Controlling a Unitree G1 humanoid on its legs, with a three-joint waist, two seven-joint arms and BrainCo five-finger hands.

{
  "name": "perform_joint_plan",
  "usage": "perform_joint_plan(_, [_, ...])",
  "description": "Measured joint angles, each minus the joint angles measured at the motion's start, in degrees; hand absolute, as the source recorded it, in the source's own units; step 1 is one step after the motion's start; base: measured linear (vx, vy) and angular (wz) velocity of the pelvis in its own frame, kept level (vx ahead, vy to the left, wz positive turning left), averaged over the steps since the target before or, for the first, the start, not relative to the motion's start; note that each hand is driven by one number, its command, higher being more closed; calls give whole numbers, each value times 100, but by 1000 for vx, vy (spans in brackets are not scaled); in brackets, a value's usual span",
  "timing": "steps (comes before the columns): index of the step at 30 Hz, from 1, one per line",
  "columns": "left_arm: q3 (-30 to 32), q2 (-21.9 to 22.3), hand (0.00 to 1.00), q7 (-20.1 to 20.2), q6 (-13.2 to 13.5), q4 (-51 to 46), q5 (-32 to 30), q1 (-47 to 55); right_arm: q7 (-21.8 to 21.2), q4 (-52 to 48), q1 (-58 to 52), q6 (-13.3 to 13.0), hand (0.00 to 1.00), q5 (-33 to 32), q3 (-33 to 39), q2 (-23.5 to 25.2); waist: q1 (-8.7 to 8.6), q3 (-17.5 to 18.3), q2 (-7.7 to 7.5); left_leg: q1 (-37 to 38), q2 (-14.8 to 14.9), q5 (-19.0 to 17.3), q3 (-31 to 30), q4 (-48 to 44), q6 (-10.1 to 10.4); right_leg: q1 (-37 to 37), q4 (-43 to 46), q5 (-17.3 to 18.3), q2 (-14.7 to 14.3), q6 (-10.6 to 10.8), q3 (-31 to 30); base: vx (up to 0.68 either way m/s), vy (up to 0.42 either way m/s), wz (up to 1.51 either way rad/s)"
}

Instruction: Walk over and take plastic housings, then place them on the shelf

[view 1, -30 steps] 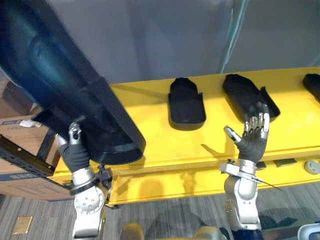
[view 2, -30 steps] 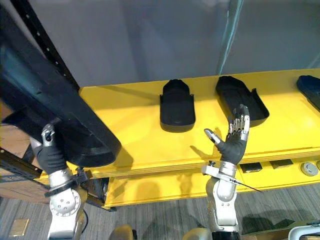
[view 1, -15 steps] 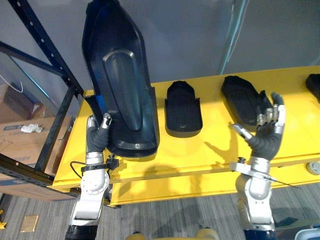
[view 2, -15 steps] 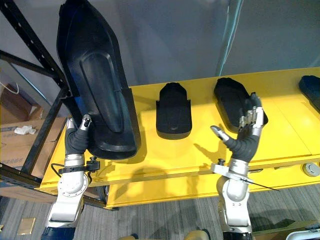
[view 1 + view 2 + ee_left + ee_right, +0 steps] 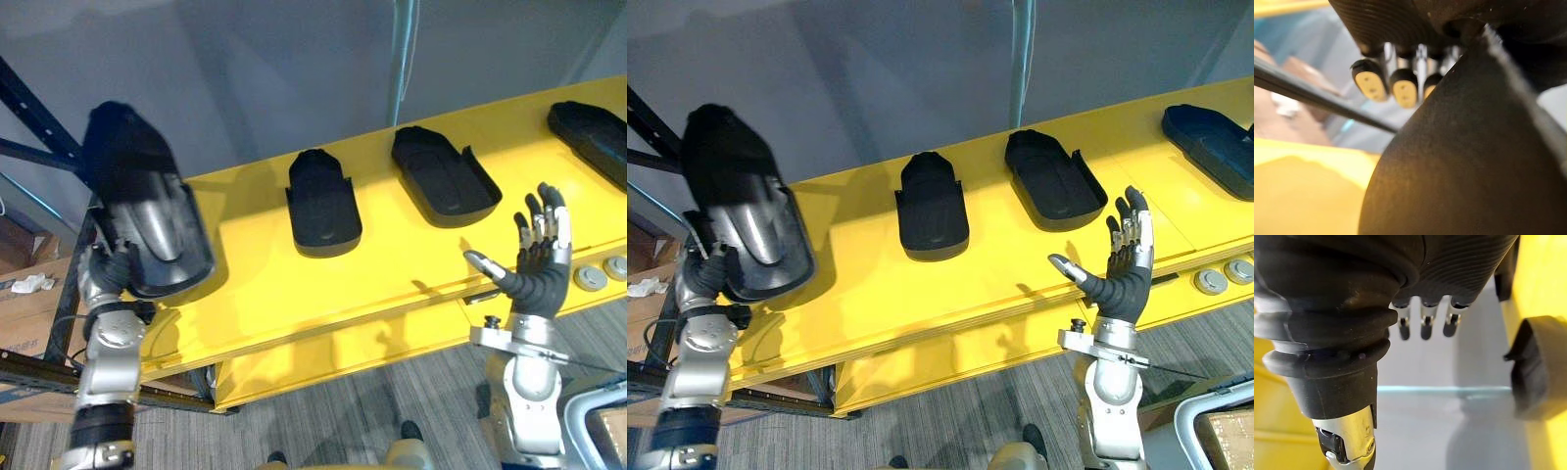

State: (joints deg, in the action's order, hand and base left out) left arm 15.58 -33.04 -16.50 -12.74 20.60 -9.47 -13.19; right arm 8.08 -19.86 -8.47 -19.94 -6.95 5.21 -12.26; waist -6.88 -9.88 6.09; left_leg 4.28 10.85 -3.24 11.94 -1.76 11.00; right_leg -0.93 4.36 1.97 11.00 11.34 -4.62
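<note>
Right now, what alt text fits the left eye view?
The left hand grips a black plastic housing over the left end of a yellow shelf. Three more housings lie on it, and the right hand is raised open in front.

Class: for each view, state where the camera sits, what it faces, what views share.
Left eye view: on the head, looking down at the yellow shelf; left hand grips the held housing, right hand open.
Right eye view: same scene, slightly offset.
Left wrist view: along left fingers, beside the held housing.
Right wrist view: along right fingers toward a shelved housing.
Eye views share both hands.
</note>
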Motion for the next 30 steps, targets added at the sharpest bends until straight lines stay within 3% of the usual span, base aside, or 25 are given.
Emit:
perform_joint_plan(6, [-89,-286,100,580,11,1107,304,-708,-189,-1,21,17,0,-185,-224,-280,-30,-275,58,60,-4,2,58,18,-3,1,4,0,0,0,-43,-7,0,-4])
perform_joint_plan(17, [-758,-296,100,1783,1,1652,630,-898,-329,-3,116,231,0,-355,-293,-593,-188,-538,140,8,-2,2,99,-87,-3,-72,80,15,0,-9,-98,-5,-1,-1])
perform_joint_plan(23, [-1021,-539,100,2085,22,1653,853,-944,-452,-3,188,240,0,-394,-263,-612,-264,-712,197,-39,-7,0,126,-193,-4,-197,257,51,-3,-3,-180,-34,-4,-4])
perform_joint_plan(30, [-1062,-628,100,2122,26,1659,952,-933,-575,-4,208,240,0,-574,-228,-772,-326,-829,215,-53,-29,-7,183,-218,-14,-320,405,74,-1,18,-286,-37,-1,-5])
